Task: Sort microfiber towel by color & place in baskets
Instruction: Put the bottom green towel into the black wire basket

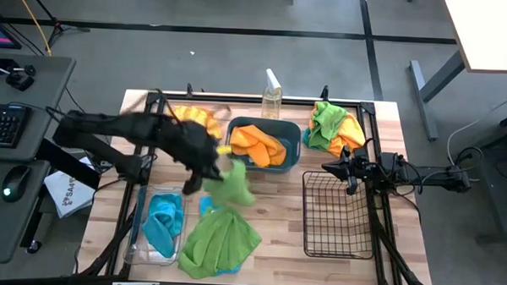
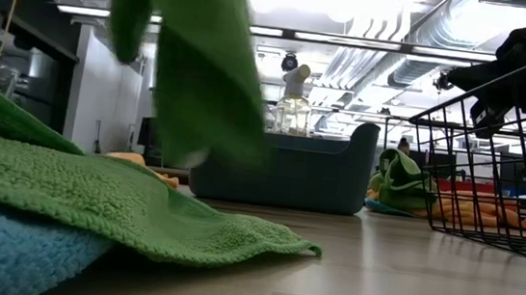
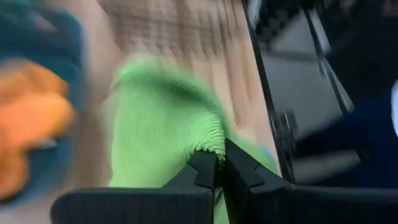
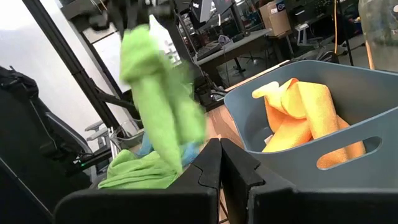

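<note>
Left pincer [image 1: 212, 168] is clamped tight on a green towel [image 1: 232, 184], which hangs lengthwise straight down above the surface [image 1: 280, 220]; right pincer [image 1: 330, 168] closed, empty.

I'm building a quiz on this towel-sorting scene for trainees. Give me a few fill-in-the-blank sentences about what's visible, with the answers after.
1. The left gripper is shut on a lime ____ towel lifted off the table.
2. The teal tub holds towels coloured ____.
3. The black wire basket holds ____ towels.
4. The clear bin holds a towel coloured ____.

Missing words: green; orange; no; blue
</note>
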